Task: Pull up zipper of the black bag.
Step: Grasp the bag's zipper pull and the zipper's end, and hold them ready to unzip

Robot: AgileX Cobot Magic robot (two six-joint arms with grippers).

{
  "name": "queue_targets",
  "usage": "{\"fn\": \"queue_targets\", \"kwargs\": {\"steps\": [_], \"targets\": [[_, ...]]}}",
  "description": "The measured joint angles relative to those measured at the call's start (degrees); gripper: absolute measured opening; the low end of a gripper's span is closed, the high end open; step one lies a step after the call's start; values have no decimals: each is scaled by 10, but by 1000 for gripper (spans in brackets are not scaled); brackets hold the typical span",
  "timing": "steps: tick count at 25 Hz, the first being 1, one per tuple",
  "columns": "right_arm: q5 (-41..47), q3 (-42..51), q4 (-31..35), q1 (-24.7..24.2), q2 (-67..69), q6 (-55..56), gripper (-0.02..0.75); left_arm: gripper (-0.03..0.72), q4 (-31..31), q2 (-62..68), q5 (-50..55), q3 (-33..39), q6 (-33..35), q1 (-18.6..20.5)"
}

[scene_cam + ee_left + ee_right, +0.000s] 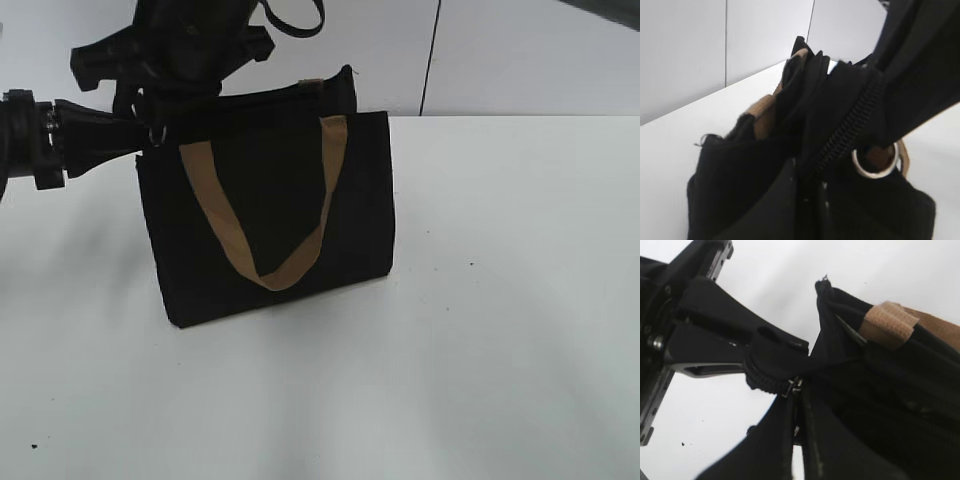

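The black bag (270,200) stands upright on the white table, its tan handle (260,265) hanging down the front. My left gripper (140,135) reaches in from the left and is shut on the fabric end of the zip line at the bag's top left corner (812,200). A silver ring (875,160) hangs just beside it. My right gripper (158,100) comes down from above to the same corner. In the right wrist view it (801,440) is shut on the small silver zipper pull (796,385), right next to the left gripper (760,352). The zip line (850,125) runs taut.
The white table (500,350) spreads to the right of and in front of the bag. A pale panelled wall (520,50) stands close behind it. A tan webbing tab (887,322) sits on the bag's top edge.
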Motion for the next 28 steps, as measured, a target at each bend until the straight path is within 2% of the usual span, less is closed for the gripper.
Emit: {"fn": "queue_targets", "kwargs": {"steps": [18,28], "targets": [[38,0,2,0,-27,-3,-13,36,2,-1,-105,0,-46,-2],[40,0,6,-37,-28,-11,-13,36,5,-1,-104,0,-47,5]]}}
